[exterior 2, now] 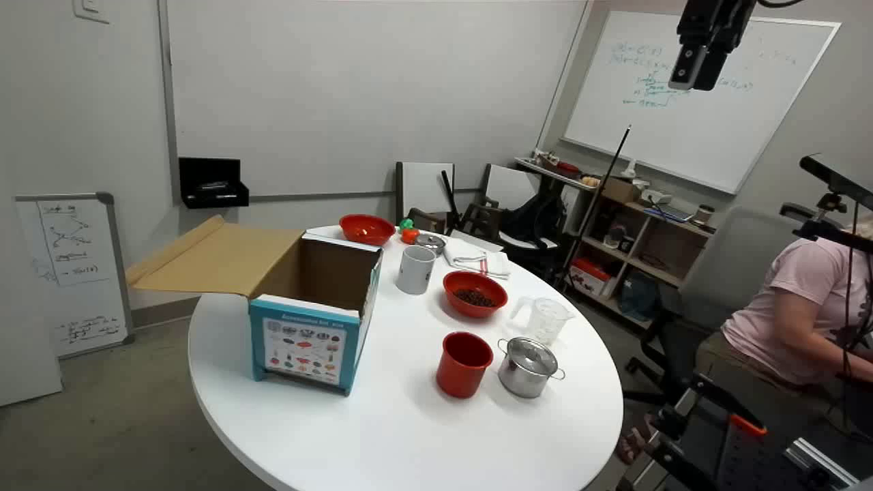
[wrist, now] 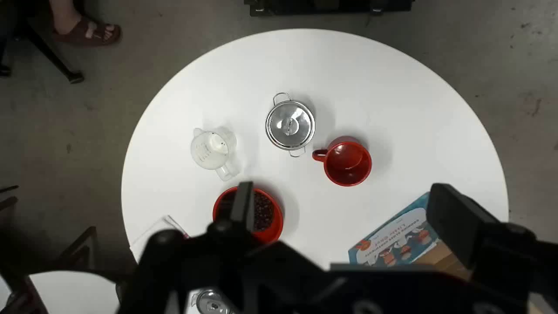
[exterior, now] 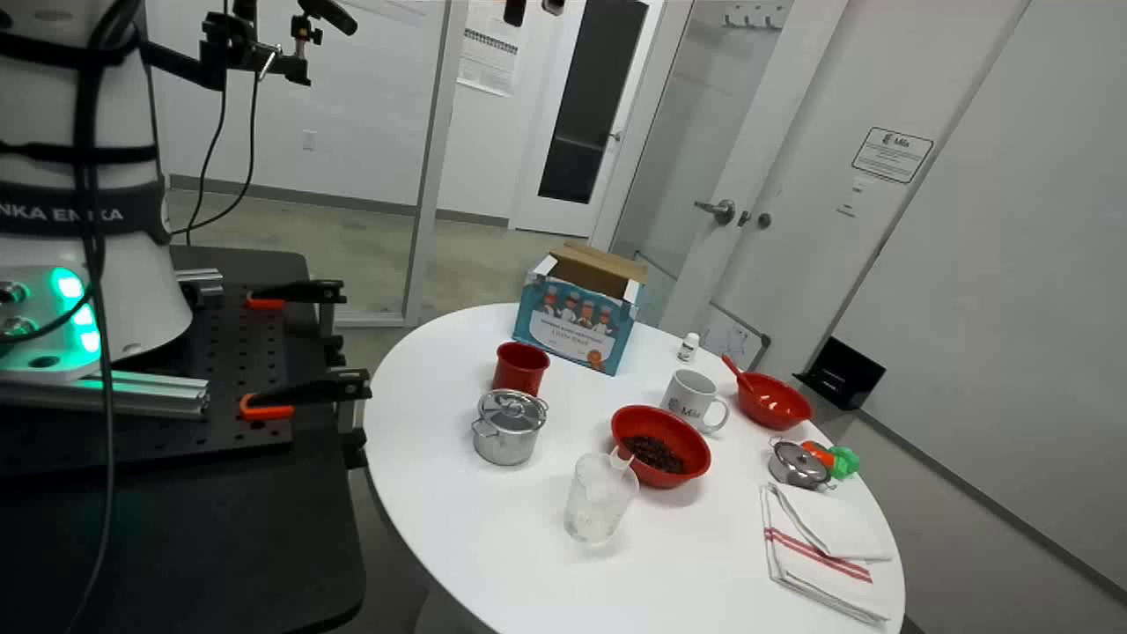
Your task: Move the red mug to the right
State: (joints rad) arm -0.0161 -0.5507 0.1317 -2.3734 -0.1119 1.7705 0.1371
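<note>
Red mug (wrist: 347,165) stands upright on the round white table (wrist: 414,104), its mouth open to you in all three views. In your wrist view its handle points toward the lidded steel pot (wrist: 290,125) just beside it. Your gripper (wrist: 342,192) hangs well above the tabletop, fingers spread wide. Near the pot you have the clear measuring cup (wrist: 211,150), and near that the red bowl (exterior: 656,420) of dark beans (exterior: 651,453). Next comes the white mug (exterior: 688,398) marked Mila, then a second red bowl (exterior: 779,405) with a red utensil (exterior: 735,368) leaning in it. A small lidded pot (exterior: 798,464) and a folded red-striped towel (exterior: 819,568) lie toward the table's edge. The open Little Chef cardboard box (exterior: 572,326) stands near the red mug. In an exterior view a person (exterior 2: 784,303) in a pink shirt is past the table.
</note>
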